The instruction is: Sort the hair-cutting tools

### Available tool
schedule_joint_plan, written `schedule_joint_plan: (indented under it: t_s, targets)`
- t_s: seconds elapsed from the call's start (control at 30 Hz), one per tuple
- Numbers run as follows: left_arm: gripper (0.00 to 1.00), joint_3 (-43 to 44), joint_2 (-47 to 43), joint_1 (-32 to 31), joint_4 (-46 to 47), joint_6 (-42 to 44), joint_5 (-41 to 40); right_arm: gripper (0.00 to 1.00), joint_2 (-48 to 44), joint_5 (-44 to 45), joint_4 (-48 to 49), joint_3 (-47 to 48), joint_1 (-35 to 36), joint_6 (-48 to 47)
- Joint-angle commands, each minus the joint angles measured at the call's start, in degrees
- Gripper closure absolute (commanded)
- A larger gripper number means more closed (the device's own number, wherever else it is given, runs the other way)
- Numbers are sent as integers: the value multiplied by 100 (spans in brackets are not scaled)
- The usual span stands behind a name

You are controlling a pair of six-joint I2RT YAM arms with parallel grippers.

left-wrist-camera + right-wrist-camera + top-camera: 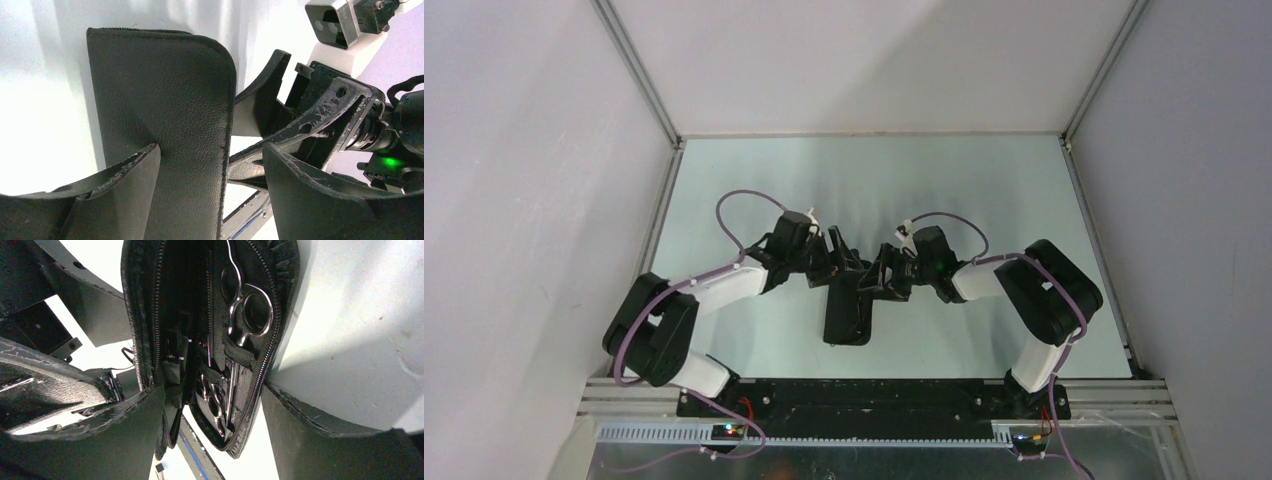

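Note:
The black zip case sits mid-table between both grippers. In the right wrist view it gapes open. One silver scissors is tucked in its lining, and a second silver scissors lies lower down. Dark slim items sit beside them; I cannot make out the comb or clips. My right gripper is open and straddles the case, fingertips against its two zip edges. My left gripper is open around the closed leather cover. One finger lies over the cover, the other stands apart from its edge.
The two grippers nearly touch over the case's far end. The right gripper's fingers fill the left wrist view's right side. The table's near rail runs just in front of the case. Walls enclose the table on three sides.

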Motion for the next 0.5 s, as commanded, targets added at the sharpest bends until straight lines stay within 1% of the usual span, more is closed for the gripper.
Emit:
schedule_joint_plan:
  t_s: [0.0,0.23,0.33,0.47]
  targets:
    - [21,185,237,-185,311,-116,174,23,18,269,-72,-105,-39,-72]
    - [21,241,476,-241,296,-90,135,23,6,185,1,-148,-50,-59]
    - [21,236,402,-246,260,-62,63,23,-48,112,186,-310,-130,-19]
    - [21,283,299,-246,70,35,-89,23,-251,94,139,-507,-320,-30]
